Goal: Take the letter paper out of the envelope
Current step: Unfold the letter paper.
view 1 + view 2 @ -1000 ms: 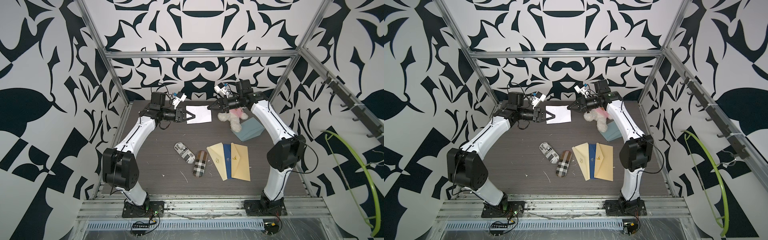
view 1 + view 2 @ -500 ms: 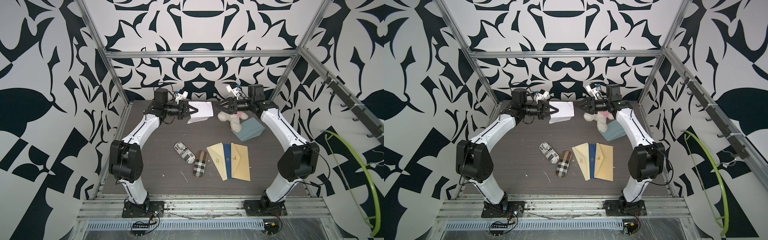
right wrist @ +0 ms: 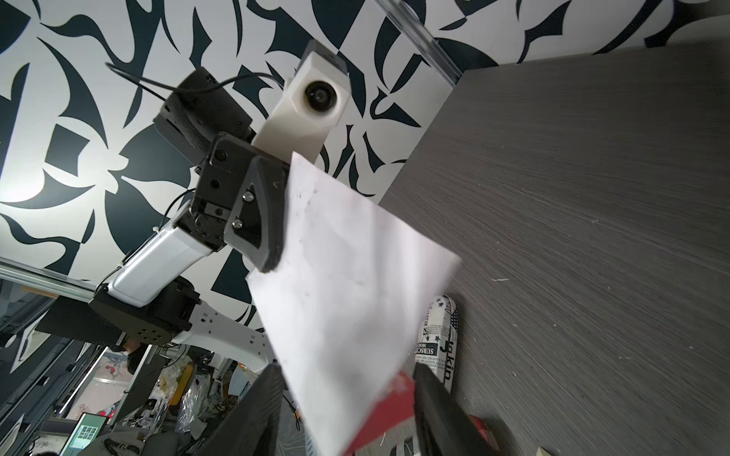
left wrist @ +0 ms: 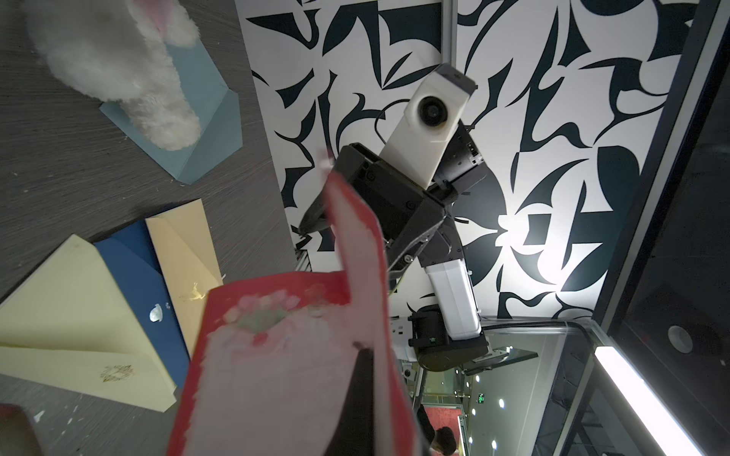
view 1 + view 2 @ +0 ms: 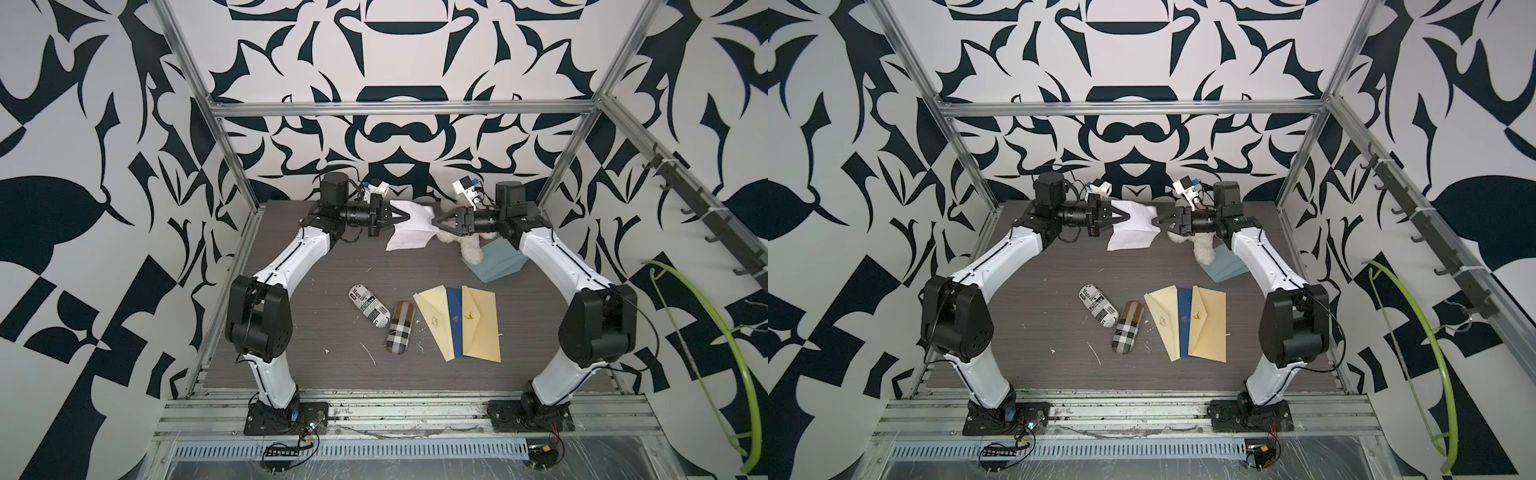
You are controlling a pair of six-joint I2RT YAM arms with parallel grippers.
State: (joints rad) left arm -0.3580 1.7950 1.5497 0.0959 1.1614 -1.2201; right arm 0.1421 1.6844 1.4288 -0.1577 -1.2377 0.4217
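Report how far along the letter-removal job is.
Done: the left gripper is shut on the white paper, holding it in the air. In hand: the right gripper is open, its fingers straddling the paper's far edge, where a red corner shows. Left: nothing to pull clear; white and red are two sides of one sheet, the letter, already out of the envelope.

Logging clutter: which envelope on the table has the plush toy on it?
The grey-blue envelope, alone at the back; the plush overlaps its corner. The cream, navy and tan ones lie fanned together.
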